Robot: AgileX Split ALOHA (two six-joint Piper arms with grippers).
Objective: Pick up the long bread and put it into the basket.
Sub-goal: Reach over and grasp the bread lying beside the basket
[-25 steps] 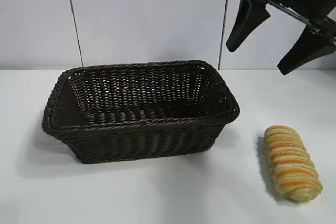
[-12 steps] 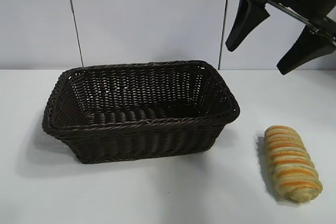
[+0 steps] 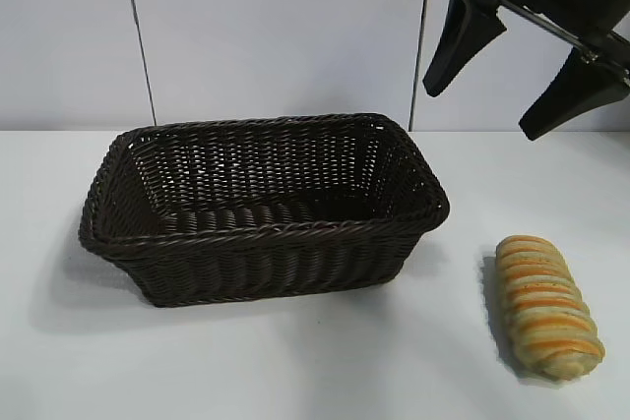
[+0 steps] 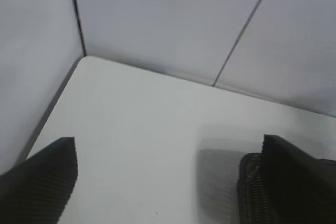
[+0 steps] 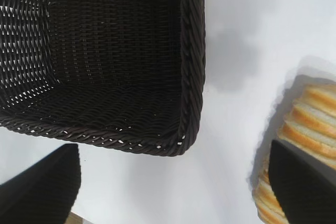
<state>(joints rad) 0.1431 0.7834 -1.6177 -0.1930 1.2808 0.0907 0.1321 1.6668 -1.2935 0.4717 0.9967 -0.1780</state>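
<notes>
Exterior view: only view with the large dark-brown woven wicker basket whole, on the white table.
Right wrist view: looks into the basket, nothing inside.
Left wrist view: bare table corner, a sliver of basket edge by one finger.
Right claw: spread wide, holding nothing, touching nothing, raised.
Long ridged golden loaf striped orange and cream: flat on the table, below the right claw, outside the basket, well apart from its rim; partly behind one finger.
Left claw: spread wide, nothing between the fingers.
</notes>
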